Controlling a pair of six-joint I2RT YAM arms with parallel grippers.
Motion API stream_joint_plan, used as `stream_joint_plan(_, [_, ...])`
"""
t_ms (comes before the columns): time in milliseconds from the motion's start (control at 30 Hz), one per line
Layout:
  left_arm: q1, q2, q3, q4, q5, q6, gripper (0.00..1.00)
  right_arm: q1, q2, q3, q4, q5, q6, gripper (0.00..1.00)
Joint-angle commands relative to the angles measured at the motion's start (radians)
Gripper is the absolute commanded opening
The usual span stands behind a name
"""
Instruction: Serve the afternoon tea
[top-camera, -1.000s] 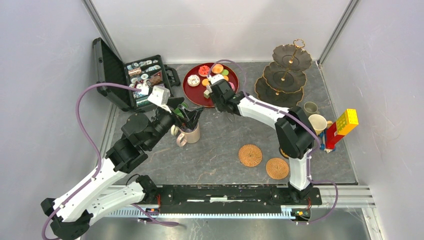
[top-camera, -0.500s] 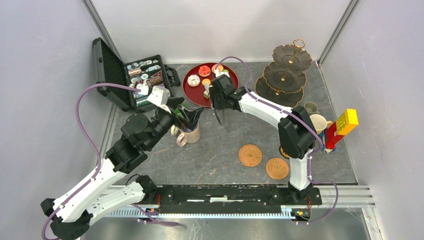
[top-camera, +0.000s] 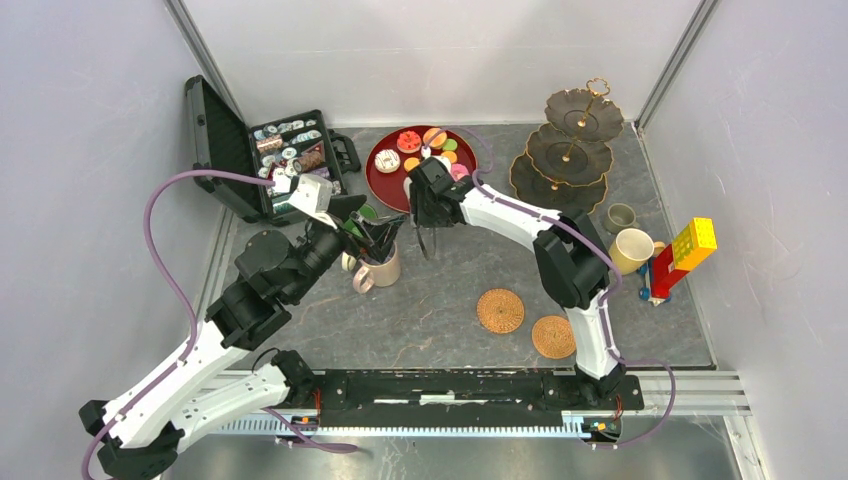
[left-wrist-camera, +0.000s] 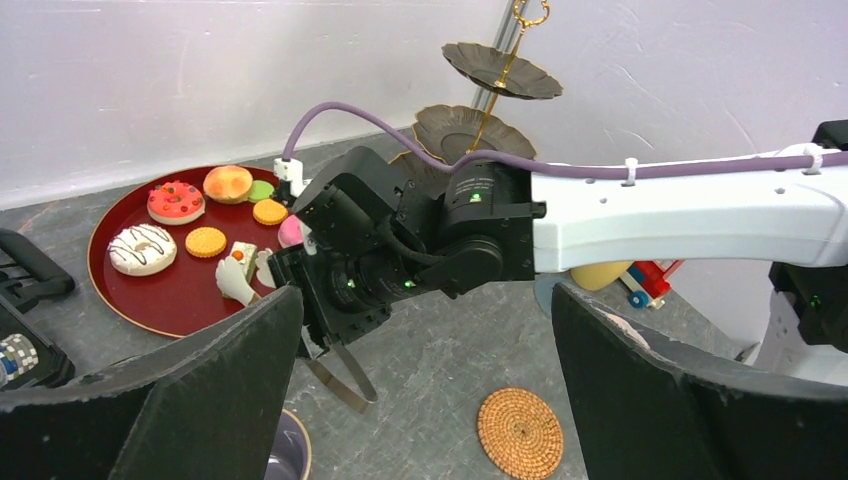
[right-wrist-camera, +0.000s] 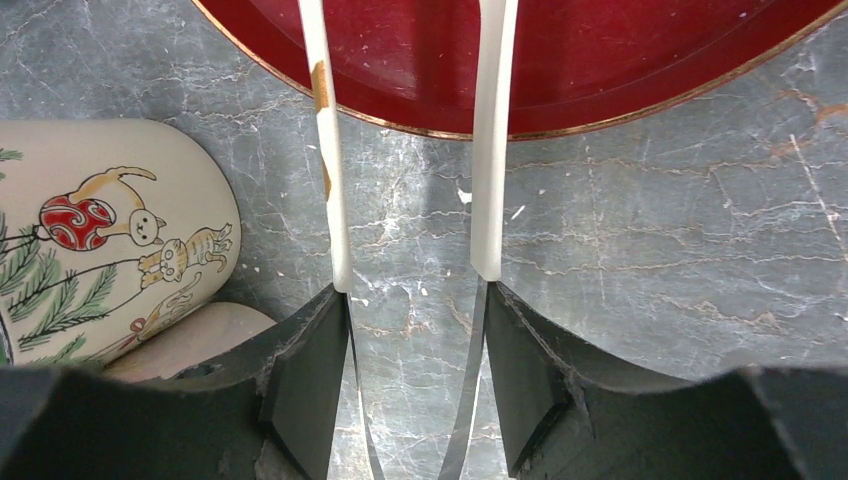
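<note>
The cakes (left-wrist-camera: 175, 200) lay on the red tray (top-camera: 388, 188) at the far middle of the table, none yet on the stand (top-camera: 565, 150), which stood at the far right with its tiers bare. A white slice (left-wrist-camera: 241, 256) sat at the tray's near edge. The white tips of the tongs (right-wrist-camera: 490, 150) were just beside it; whether they touched it could not be told. The right gripper (right-wrist-camera: 415, 340) was clamped on the tongs' metal end. Their two arms were apart and reached over the tray's near rim, with nothing between them in the wrist view.

The step in hand looked to be lifting a cake with the tongs. To do it well, the tips would have needed to straddle one cake only, low against the tray. They would then have had to close gently enough not to flick it out sideways, since the long springy arms probably gave a weak, slippery hold. The slice was the closest pick; the pink cake (left-wrist-camera: 290, 231) to its right was near enough to be knocked. A level lift, then a carry right to a tier, clear of the stand's handle, seemed safest.

Left of the tongs stood the beige mug (right-wrist-camera: 100, 220). The left gripper (top-camera: 372, 228) was over it, its jaws wide apart and empty. The swing should have kept away from both.
</note>
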Motion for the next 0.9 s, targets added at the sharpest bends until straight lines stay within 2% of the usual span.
stream_joint_plan(0, [-0.011, -0.011, 0.028, 0.026, 0.009, 0.047, 1.00, 0.014, 0.021, 0.073, -0.006, 0.015, 0.064, 0.57])
stream_joint_plan(233, [-0.015, -0.018, 0.027, 0.027, 0.005, 0.049, 1.00, 0.019, 0.062, 0.117, -0.022, 0.066, 0.097, 0.57])
stream_joint_plan(567, [-0.024, -0.018, 0.027, 0.028, 0.001, 0.050, 1.00, 0.018, 0.181, 0.299, -0.118, 0.114, 0.068, 0.57])
stream_joint_plan(867, [-0.029, -0.017, 0.027, 0.028, -0.001, 0.052, 1.00, -0.002, 0.193, 0.296, -0.160, 0.172, 0.024, 0.55])
